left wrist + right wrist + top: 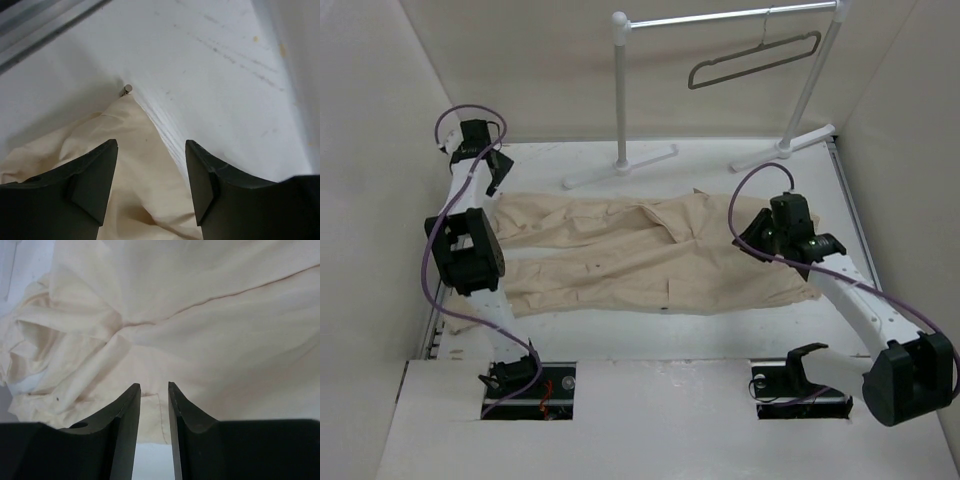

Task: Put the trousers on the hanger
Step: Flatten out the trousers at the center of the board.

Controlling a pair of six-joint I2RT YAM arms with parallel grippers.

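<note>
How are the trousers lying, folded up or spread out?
Spread out. The trousers lie flat on the table, with both legs stretched out side by side and only a few wrinkles.

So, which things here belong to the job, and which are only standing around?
For the job:
- beige trousers, spread flat on the table
- grey hanger, hanging at the back

Not for the job:
- white garment rack
- small metal pin by the cloth

rack feet (620, 167) (beyond trousers (620, 262)); side walls (370, 120) — close
</note>
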